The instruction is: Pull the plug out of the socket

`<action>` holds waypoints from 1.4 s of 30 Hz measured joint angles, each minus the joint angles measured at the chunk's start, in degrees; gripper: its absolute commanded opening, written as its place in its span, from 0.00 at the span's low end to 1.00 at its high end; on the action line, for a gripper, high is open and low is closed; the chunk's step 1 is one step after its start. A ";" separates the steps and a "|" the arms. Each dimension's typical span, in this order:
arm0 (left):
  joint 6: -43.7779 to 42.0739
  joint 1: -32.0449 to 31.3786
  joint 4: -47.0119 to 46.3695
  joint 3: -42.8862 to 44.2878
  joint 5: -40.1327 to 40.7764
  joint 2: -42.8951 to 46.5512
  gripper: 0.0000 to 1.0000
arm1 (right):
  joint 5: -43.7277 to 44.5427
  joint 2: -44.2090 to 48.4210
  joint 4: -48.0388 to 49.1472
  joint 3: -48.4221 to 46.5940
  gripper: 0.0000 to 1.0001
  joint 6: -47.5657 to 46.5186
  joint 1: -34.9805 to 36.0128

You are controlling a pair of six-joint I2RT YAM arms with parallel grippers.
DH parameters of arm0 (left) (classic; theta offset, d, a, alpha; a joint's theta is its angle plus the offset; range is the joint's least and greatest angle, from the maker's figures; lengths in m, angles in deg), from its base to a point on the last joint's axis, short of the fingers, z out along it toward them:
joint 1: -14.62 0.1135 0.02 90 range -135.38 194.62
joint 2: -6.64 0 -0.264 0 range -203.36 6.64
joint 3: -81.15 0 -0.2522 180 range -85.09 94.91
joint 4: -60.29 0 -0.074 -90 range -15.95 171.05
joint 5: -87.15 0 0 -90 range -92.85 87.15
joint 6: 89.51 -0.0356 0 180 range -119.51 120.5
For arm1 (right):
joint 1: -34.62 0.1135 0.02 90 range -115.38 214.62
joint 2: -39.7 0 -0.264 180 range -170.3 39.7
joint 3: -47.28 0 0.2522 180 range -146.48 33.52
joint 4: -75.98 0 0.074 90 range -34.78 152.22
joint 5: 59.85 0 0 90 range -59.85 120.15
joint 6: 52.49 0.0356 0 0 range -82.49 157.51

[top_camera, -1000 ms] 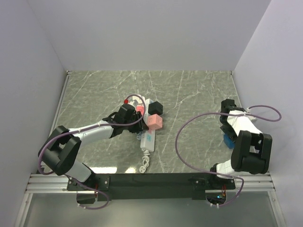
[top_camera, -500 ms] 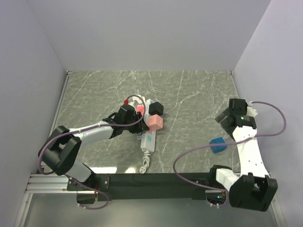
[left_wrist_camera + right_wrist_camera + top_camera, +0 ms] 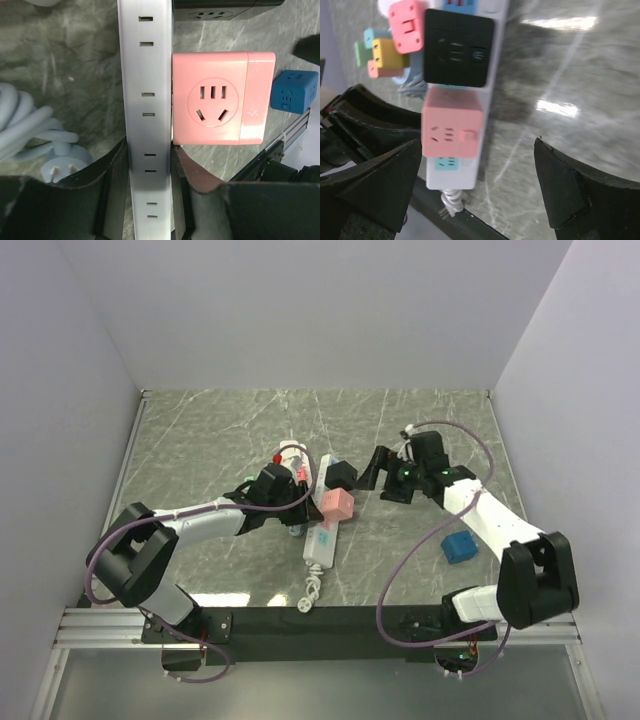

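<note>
Squarely near the middle of the tabletop (image 3: 420, 430) lies the white power strip (image 3: 318, 532), its length running roughly from 12 o'clock to 6 o'clock in the top view. Two cube plugs sit on its 3 o'clock side: the pink cube plug (image 3: 338, 505) and, just at 12 o'clock of it, the black cube plug (image 3: 341, 474). Both are seated against the strip. In the right wrist view a small pink plug (image 3: 406, 19) sits beside the strip, left of the black cube, with a cluster of coloured adapter pieces (image 3: 380, 57) beside it.

The left claw (image 3: 148, 152) is clamped on the power strip, one finger pressed to each long side, close to the pink cube plug. The right claw (image 3: 378, 475) hangs at 3 o'clock of the black cube plug, near it but not touching, jaws spread wide and holding nothing; its own camera looks along the strip at both cubes between the parted fingers (image 3: 375, 180).

A coiled white cord (image 3: 312, 590) trails from the strip's 6 o'clock end. A blue cube (image 3: 460, 546) lies alone on the tabletop at about 4 o'clock of the pink cube plug, well apart from the strip
</note>
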 measured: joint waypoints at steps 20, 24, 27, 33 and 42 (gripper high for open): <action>2.67 -1.29 -0.81 0.74 -0.20 -1.68 0.01 | -2.25 -15.52 13.40 -0.33 0.16 10.19 11.47; 3.30 -1.22 -0.98 0.74 0.28 -1.77 0.01 | -1.81 -15.43 13.44 -0.35 0.00 10.27 11.56; 3.58 -1.36 -1.05 0.74 1.03 -1.79 0.01 | -1.40 -14.95 12.48 -0.44 0.00 10.23 11.58; 4.02 -3.02 -1.88 0.74 1.51 -1.84 0.01 | -1.99 -11.61 6.03 -0.44 0.00 8.28 9.60; 6.21 1.18 -2.47 -0.13 6.38 -1.49 0.01 | -12.92 2.12 -5.51 -0.39 0.00 -1.51 -3.91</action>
